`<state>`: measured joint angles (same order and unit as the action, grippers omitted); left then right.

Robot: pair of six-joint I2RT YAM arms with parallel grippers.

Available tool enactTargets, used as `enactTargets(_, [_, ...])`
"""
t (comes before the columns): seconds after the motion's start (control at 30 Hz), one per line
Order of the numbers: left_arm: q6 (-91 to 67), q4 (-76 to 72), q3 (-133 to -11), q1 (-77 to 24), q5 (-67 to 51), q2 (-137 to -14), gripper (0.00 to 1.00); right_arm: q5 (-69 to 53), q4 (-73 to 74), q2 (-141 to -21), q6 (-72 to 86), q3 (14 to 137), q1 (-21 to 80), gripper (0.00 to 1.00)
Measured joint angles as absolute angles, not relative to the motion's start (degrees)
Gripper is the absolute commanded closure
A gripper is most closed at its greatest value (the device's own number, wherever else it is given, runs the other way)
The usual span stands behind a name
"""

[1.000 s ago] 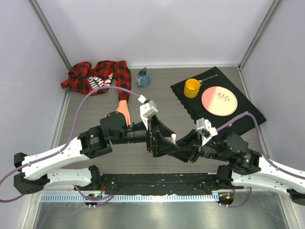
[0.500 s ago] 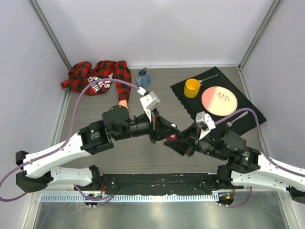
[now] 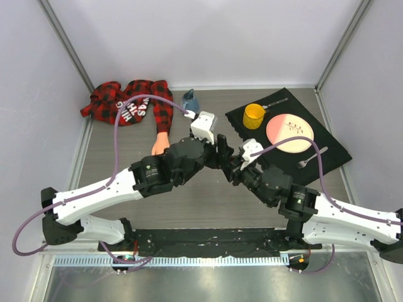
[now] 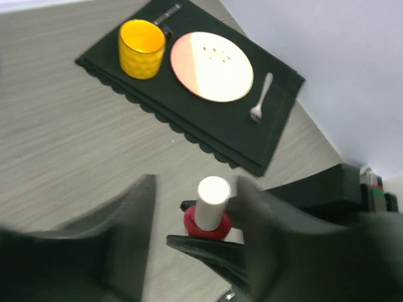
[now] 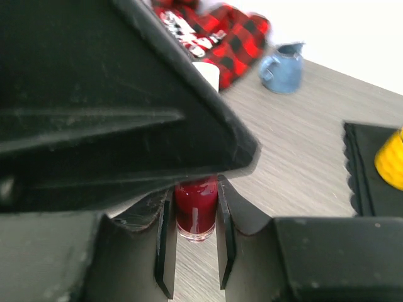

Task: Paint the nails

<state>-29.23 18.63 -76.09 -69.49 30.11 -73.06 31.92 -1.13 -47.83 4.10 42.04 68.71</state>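
Observation:
The peach mannequin hand (image 3: 160, 146) lies on the table, its red-and-black plaid sleeve (image 3: 126, 104) running to the far left; its nails are too small to make out. My right gripper (image 5: 192, 217) is shut on the small red polish bottle (image 5: 196, 201) and holds it upright well above the table. The bottle's white cap (image 4: 212, 200) stands between the fingers of my left gripper (image 4: 196, 187), which is open around it with a gap on the left side. In the top view the two grippers meet mid-table, left (image 3: 221, 150) and right (image 3: 234, 168), to the right of the hand.
A blue jug (image 3: 189, 102) stands behind the hand. A black mat (image 3: 327, 148) at the right carries a yellow cup (image 3: 254, 116), a pink plate (image 3: 289, 133) and a fork (image 3: 312, 158). Walls close in the far and side edges.
Both arms have swung away from the near edge toward mid-table. The right gripper carried the bottle along, and the left gripper has come over its cap.

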Motion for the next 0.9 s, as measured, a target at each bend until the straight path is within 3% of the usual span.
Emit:
enactTargets(0.17, [-29.0, 17.2, -72.2, -68.2, 23.1, -67.7, 0.14, 23.4, -3.4, -40.9, 3.4, 38.5, 67.9, 0.99])
enactTargets(0.23, [-29.1, 16.4, -70.2, -67.7, 19.2, -64.4, 0.14, 20.1, -3.3, -38.9, 3.8, 38.0, 67.7, 0.99])
enactTargets(0.5, [-29.8, 12.0, -66.5, -66.5, 1.5, -55.5, 0.17, 7.5, -1.2, -31.1, 10.2, 38.0, 67.6, 0.99])
enactTargets(0.73, [-31.7, 7.1, -66.2, -66.5, -13.3, -57.1, 0.17, -1.3, -1.0, -28.8, 15.3, 38.0, 67.5, 0.99])
enactTargets(0.9, [-32.8, 6.1, -67.1, -66.5, -19.2, -60.7, 0.33, -4.6, -1.0, -29.4, 16.9, 38.2, 67.5, 0.99])
